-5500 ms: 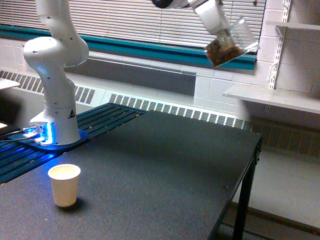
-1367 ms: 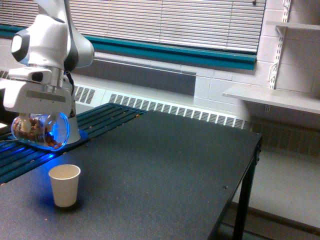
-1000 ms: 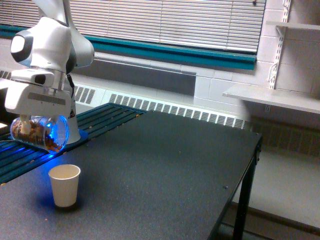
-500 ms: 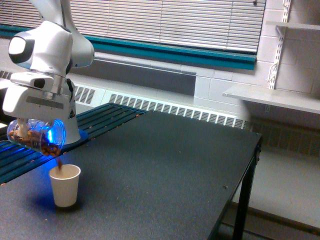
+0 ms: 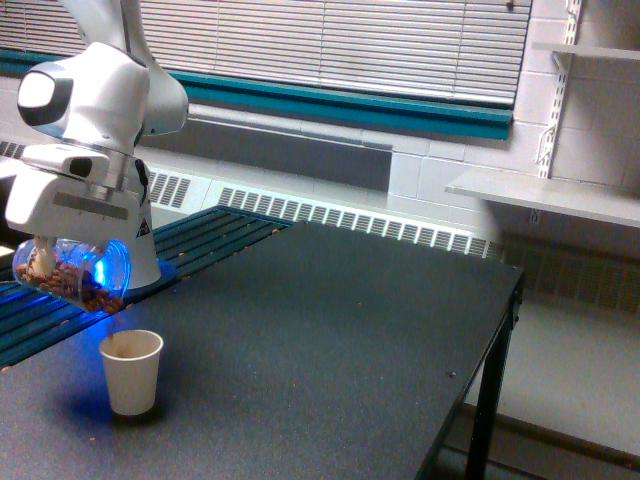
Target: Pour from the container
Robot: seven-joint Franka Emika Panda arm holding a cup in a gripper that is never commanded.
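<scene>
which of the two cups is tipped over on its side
The clear plastic cup held in the robot's hand, tilted above the table. The white paper cup stands upright on the table.

I'm looking into a lab room: painted block wall [image 5: 440,185], closed window blinds [image 5: 330,45] at twelve o'clock, radiator grille [image 5: 360,222] below, bracket shelves [image 5: 545,200] at three o'clock.

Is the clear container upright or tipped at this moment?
Tipped. The clear container lies nearly on its side, mouth angled down toward the paper cup, brown bits gathered near its lower lip.
</scene>
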